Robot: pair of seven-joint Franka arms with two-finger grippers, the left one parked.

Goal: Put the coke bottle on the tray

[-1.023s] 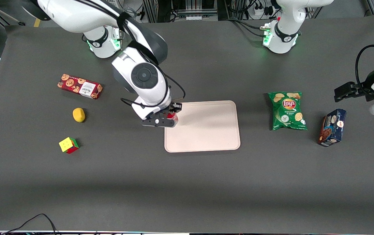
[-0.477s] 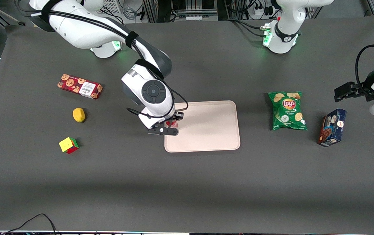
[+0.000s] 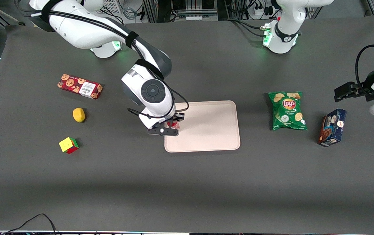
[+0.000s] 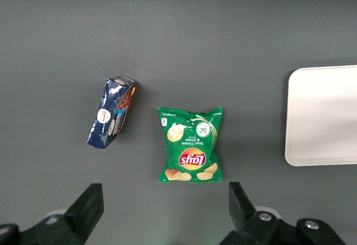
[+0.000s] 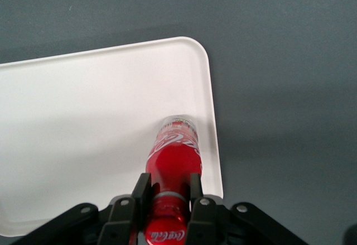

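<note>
The coke bottle point(image 3: 173, 124), small and red with a red cap, stands upright on the pale pinkish-beige tray point(image 3: 209, 130), close to the tray edge nearest the working arm's end of the table. My right gripper point(image 3: 171, 126) is above it and shut on the bottle's neck. In the right wrist view the fingers point(image 5: 141, 192) press both sides of the neck of the coke bottle point(image 5: 174, 155), and its clear base rests on the tray point(image 5: 83, 116) near a rounded corner. The tray's edge also shows in the left wrist view point(image 4: 323, 116).
Toward the working arm's end lie a red cookie box point(image 3: 80, 86), a yellow lemon point(image 3: 79, 115) and a colour cube point(image 3: 68, 145). Toward the parked arm's end lie a green Lay's bag point(image 3: 287, 111) and a blue cookie box point(image 3: 332, 127).
The gripper has come down with the bottle and moved a little nearer the front camera, then held still. The bottle now rests on the tray.
</note>
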